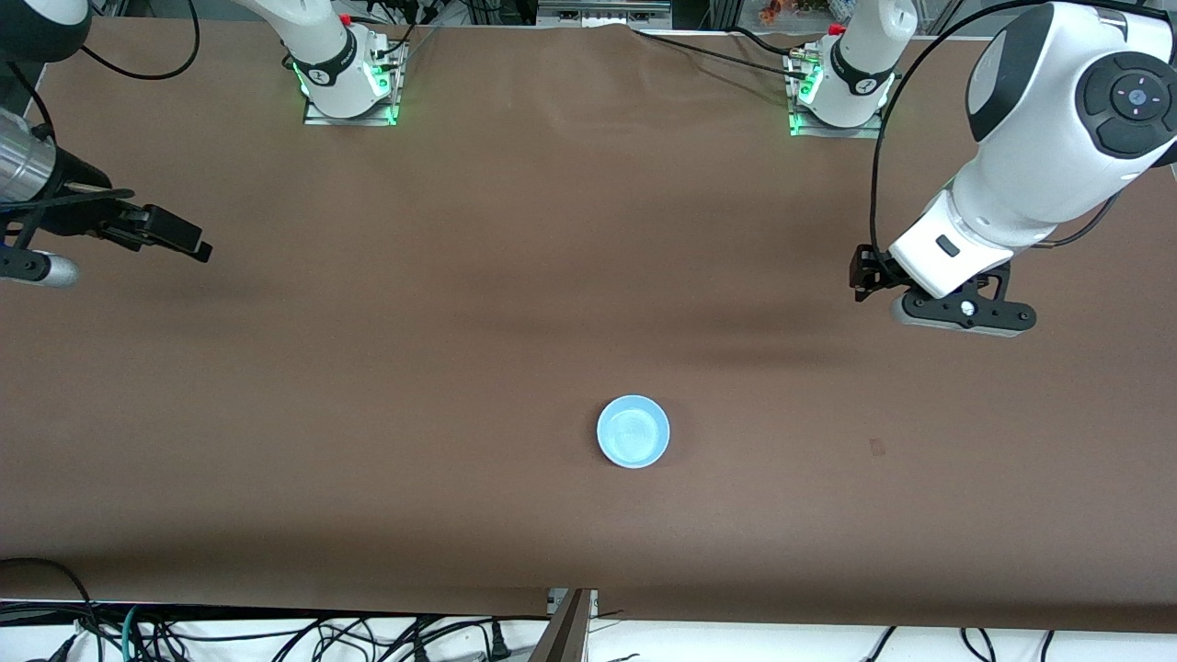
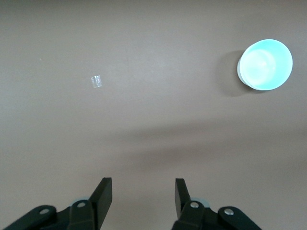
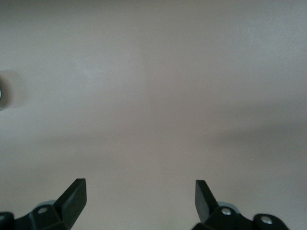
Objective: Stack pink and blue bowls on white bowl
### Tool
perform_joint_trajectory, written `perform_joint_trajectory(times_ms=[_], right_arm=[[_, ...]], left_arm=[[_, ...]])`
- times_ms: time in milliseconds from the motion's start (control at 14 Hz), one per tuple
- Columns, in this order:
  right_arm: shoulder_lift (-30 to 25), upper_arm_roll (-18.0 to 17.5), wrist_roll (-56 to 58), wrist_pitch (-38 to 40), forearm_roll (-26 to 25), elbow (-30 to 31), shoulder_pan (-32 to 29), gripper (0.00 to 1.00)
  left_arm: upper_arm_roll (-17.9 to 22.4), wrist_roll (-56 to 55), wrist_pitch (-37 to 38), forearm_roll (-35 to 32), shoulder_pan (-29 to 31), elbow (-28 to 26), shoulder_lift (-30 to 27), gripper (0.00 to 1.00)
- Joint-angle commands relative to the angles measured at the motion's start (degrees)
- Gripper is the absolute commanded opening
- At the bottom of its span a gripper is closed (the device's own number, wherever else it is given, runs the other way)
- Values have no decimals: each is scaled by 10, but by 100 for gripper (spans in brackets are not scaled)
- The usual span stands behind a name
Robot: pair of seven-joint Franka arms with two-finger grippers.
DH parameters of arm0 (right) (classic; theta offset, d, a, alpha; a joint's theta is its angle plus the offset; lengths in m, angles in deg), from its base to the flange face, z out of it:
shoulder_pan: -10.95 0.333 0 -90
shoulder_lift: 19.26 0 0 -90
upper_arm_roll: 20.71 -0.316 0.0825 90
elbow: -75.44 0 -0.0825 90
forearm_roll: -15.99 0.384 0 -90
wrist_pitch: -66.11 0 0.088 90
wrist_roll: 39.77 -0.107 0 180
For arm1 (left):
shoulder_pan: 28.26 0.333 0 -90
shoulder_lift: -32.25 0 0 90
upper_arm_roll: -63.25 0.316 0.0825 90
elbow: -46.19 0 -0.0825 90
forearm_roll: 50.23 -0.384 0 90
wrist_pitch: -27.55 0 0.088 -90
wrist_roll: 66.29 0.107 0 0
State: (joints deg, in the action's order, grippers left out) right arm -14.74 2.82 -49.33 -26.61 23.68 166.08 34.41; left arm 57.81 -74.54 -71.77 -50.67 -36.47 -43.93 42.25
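Front view: stack looks built, both hands off
Blue bowl (image 1: 633,431) tops it at six o'clock; left hand (image 2: 143,194) part-open, empty; right hand (image 3: 140,197) wide, empty; retreat clear.

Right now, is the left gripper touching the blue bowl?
Apart. The front view shows the left gripper over bare table toward the left arm's end, with brown cloth between it and the blue bowl.

We see only a blue bowl (image 1: 633,431) from above; whether other bowls sit under it is hidden from us. The right arm (image 1: 55,198) is cut off by the front view's edge. In the right wrist view a pale round object (image 3: 2,96) is clipped at the border, too little showing for us to name it.
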Motion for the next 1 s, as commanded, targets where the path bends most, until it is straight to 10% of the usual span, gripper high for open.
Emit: perform_joint_trajectory(times_ms=[0, 285, 926], right_arm=[[-7, -6, 10, 6, -8, 9, 0, 100], [-15, -190, 11, 21, -35, 10, -175, 100], [-7, -202, 27, 32, -73, -16, -167, 100]], left_arm=[[-6, 42, -17, -5, 28, -38, -33, 61], [-6, 60, -15, 11, 59, -48, -50, 61], [-5, 86, -11, 18, 107, -66, -74, 65]])
